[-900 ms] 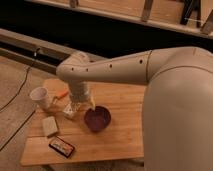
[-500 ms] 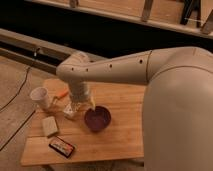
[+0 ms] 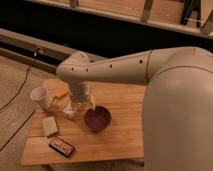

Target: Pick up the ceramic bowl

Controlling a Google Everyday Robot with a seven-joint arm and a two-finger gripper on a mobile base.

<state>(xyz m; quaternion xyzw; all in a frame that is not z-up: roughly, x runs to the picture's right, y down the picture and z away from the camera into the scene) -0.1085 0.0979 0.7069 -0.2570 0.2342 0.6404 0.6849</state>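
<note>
Nothing has shifted: my gripper (image 3: pixel 81 107) still hangs low over the wooden table (image 3: pixel 125 135), just left of the round, glossy, dark maroon ceramic bowl (image 3: pixel 97 119). It is partly open. The bowl sits ungrasped.

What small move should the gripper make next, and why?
Probably a short sideways shift toward the bowl, then a descent onto its rim. The gripper hangs beside the bowl, on the cup side, not yet over it.
</note>
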